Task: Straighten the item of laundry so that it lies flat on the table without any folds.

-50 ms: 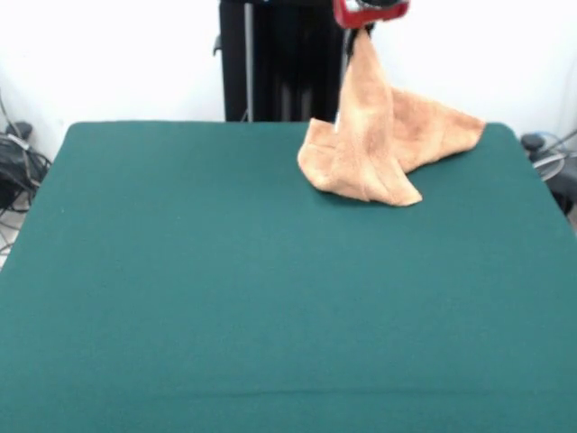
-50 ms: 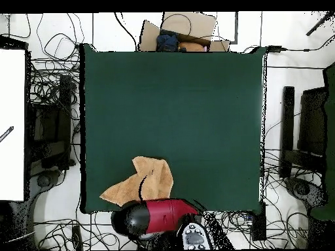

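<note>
One towel point(image 1: 383, 144) corner lifted by fingers point(image 1: 361, 30) — rest crumpled.

You have a dark green cloth-covered table point(image 1: 225, 298) in front of you. Only the peach-orange towel point(image 1: 379, 144) lies on it, bunched in folds near one corner, one part lifted.

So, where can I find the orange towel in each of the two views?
Front view: the towel is at the upper right, one corner lifted by the gripper.
Overhead view: the towel is at the lower left, above the red arm.
Shared landmark: the green table, with the towel near its robot-side edge.
</note>
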`<move>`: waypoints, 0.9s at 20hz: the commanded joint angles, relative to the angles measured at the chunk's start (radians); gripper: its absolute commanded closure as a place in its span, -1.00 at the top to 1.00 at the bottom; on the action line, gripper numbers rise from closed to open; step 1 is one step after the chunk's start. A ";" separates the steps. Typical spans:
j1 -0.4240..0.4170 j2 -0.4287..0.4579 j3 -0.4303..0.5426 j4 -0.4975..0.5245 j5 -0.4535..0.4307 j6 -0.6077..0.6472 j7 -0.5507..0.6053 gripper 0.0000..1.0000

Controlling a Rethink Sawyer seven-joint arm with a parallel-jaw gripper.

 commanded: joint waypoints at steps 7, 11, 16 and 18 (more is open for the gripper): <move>-0.166 0.066 0.157 0.099 -0.034 -0.112 0.026 -1.00; -0.298 -0.031 0.293 0.123 0.002 0.102 -0.106 -1.00; -0.310 -0.032 0.285 0.102 -0.042 0.136 -0.067 -1.00; -0.301 -0.030 0.281 0.084 -0.050 0.154 -0.045 -1.00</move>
